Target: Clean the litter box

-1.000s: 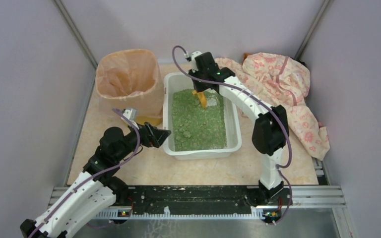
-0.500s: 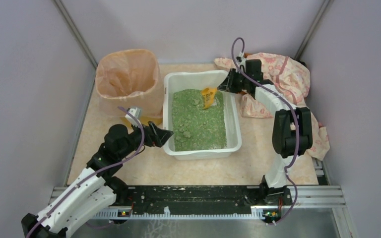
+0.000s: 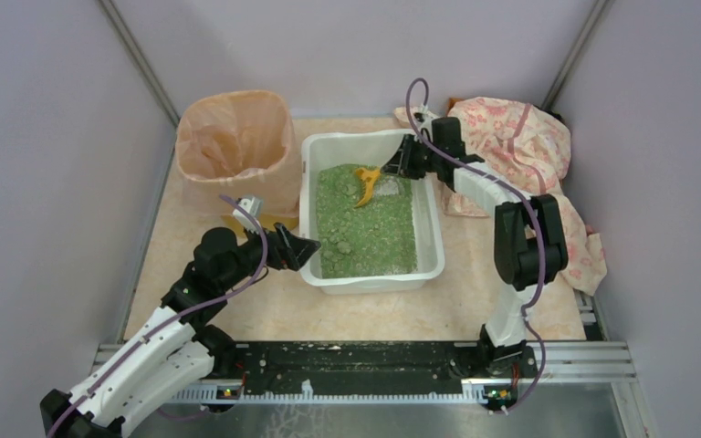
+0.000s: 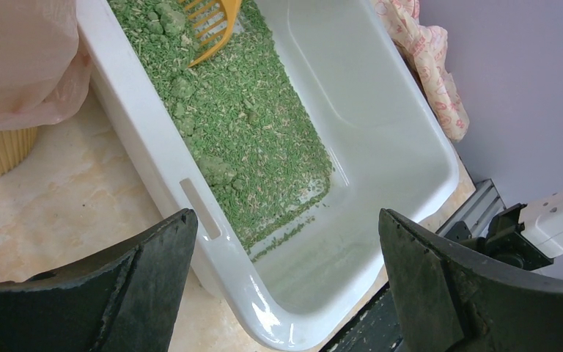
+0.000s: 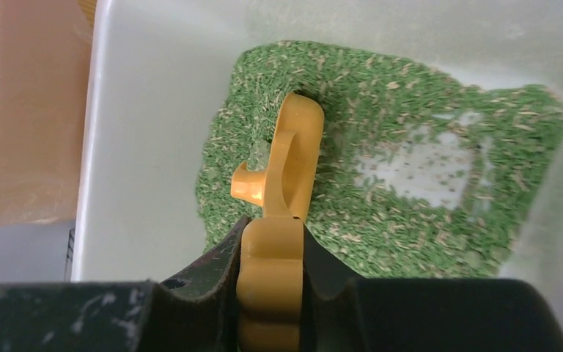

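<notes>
The white litter box (image 3: pixel 438 239) sits mid-table with green litter (image 3: pixel 365 224) and several clumps (image 3: pixel 338 245) inside. My right gripper (image 3: pixel 391 167) reaches in from the far right corner, shut on the handle of the orange-yellow scoop (image 3: pixel 365 182), whose blade digs into the litter. In the right wrist view the scoop (image 5: pixel 287 172) stands edge-on between my fingers, beside a bare patch of tub floor (image 5: pixel 425 165). My left gripper (image 3: pixel 303 246) is open and empty, straddling the box's near left rim (image 4: pixel 190 198) without touching it.
A round bin lined with a peach bag (image 3: pixel 235 146) stands left of the box. A pink floral cloth (image 3: pixel 520 155) lies crumpled at the back right. Grey walls close in on both sides; the black rail (image 3: pixel 365 370) runs along the near edge.
My right arm swung from over the box's far end out to the right, then back in a little. The scoop now sits lower in the litter. The left arm barely moved.
</notes>
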You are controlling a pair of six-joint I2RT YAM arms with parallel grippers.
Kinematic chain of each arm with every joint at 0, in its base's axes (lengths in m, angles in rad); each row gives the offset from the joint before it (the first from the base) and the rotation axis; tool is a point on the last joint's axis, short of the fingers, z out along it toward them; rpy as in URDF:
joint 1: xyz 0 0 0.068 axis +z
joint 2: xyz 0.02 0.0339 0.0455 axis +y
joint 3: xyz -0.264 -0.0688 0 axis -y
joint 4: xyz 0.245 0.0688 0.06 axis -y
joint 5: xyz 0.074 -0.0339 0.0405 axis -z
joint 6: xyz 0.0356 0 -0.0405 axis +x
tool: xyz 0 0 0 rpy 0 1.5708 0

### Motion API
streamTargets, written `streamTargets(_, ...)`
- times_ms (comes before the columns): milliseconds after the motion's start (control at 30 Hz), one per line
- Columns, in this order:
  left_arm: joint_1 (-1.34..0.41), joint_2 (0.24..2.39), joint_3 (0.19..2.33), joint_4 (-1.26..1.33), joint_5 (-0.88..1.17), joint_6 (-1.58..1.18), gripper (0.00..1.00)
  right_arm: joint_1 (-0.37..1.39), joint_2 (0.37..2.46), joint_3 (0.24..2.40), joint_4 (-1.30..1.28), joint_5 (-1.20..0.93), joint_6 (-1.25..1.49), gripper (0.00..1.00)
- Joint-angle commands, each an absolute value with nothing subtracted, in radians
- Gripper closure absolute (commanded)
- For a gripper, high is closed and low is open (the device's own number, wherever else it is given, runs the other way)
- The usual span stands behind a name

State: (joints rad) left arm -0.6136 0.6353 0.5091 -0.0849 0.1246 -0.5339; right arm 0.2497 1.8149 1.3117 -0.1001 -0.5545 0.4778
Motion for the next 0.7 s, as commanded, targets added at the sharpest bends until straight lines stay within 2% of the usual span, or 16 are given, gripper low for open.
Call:
streamTargets(0,-0.617,0.637,0.519,-0.053,0.145,-0.544,0.01,0.334,1.874,1.290,-0.017,-0.629,0.553,1.00)
streamTargets(367,-0.617,0.642,0.524,-0.054,0.138,-0.543,0.01,0.367,1.906,1.276,0.068,-0.673,0.609,1.00)
streamTargets(567,-0.617,0.645,0.527,-0.054,0.143,-0.538,0.01,0.324,1.829,1.175,0.256,-0.788,0.756,1.00)
streamTargets(667,-0.617,0.652,0.530,-0.050,0.148,-0.539,0.01,0.304,1.800,1.162,0.264,-0.807,0.772,1.00)
